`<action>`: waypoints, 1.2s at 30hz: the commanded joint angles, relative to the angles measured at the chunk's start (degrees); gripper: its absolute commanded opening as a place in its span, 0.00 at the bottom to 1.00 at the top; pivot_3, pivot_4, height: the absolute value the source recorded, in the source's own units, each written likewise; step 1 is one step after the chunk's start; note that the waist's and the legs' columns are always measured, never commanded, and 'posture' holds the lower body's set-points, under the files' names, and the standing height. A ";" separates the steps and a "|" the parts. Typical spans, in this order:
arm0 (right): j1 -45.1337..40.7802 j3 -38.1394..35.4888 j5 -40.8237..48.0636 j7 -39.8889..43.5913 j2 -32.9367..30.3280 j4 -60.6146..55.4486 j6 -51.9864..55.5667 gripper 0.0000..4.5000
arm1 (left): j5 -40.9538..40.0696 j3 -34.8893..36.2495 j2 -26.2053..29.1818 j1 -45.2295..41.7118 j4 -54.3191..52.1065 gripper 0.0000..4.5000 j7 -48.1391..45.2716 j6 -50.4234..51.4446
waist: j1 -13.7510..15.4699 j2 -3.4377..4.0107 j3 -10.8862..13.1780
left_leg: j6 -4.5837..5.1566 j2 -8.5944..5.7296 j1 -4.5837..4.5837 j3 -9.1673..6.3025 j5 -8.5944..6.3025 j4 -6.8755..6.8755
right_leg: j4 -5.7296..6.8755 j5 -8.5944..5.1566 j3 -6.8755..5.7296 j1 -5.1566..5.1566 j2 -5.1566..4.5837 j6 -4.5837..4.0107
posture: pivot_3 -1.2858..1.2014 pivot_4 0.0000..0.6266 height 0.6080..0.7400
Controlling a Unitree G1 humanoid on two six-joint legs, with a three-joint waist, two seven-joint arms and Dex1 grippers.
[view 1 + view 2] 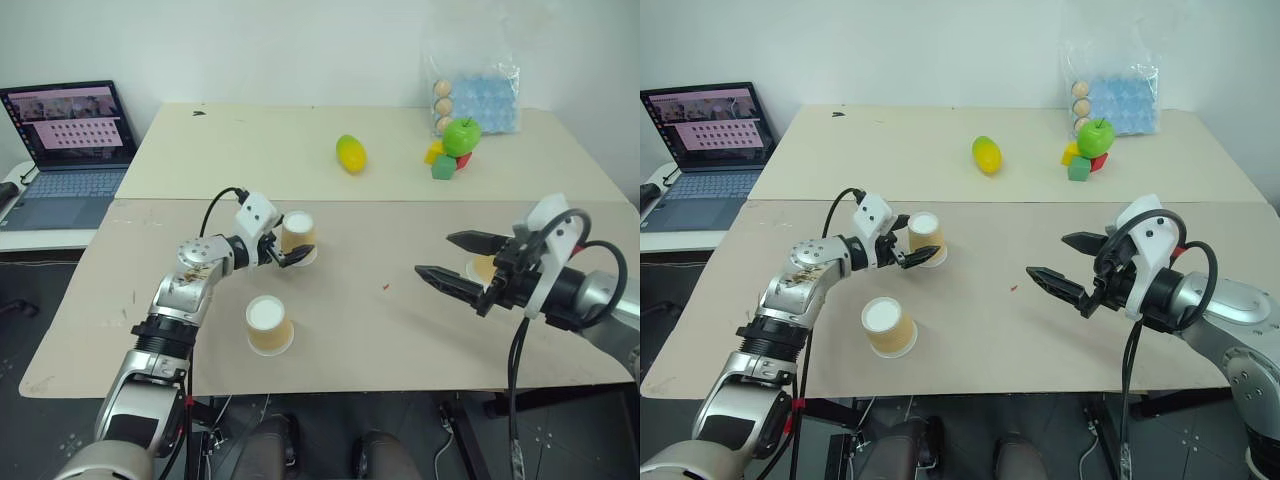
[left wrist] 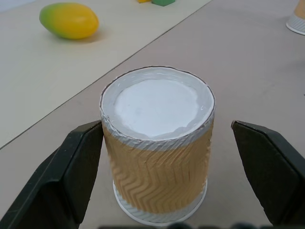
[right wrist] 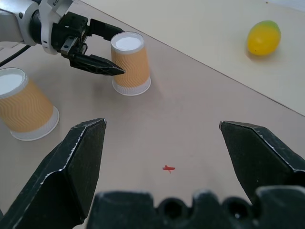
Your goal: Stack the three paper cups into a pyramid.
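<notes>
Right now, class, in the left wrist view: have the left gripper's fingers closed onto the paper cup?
No. The fingers stand apart on either side of the upside-down paper cup, with table showing in the gaps.

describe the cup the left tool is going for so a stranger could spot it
On the brown table, find the left tool. The cup stands upside down between its open fingers, tan with a white base on top. The similar cup sits nearer the table's front edge, with no tool around it.
</notes>
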 commanded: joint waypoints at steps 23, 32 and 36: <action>0.57 -1.36 -1.28 -1.15 1.85 -2.49 -2.04 1.00 | -3.41 -3.43 -1.83 -12.22 -6.17 0.48 -9.61 5.74 | -0.01 0.00 0.00 | 0.00 0.00 -0.10 0.00 0.01 0.08 | 0.00 0.01 -0.03 -0.01 0.09 0.03 | 0.52 0.24 1.00; 2.89 -3.02 -0.52 -4.50 3.65 -5.91 -1.58 1.00 | 0.04 -11.32 -5.06 -12.32 -2.32 0.48 -16.53 -0.39 | 0.03 0.00 0.00 | 0.01 0.00 -0.13 0.00 0.01 0.11 | 0.00 0.02 -0.02 -0.02 0.13 0.04 | 0.52 0.24 1.00; 3.26 -3.46 -0.33 -5.67 4.16 -6.73 -1.53 1.00 | 3.48 -13.77 -6.65 -12.72 2.22 0.48 -16.71 -5.10 | 0.04 0.00 0.00 | 0.02 0.00 -0.12 -0.01 0.00 0.11 | 0.00 0.02 -0.02 -0.02 0.12 0.04 | 0.52 0.24 1.00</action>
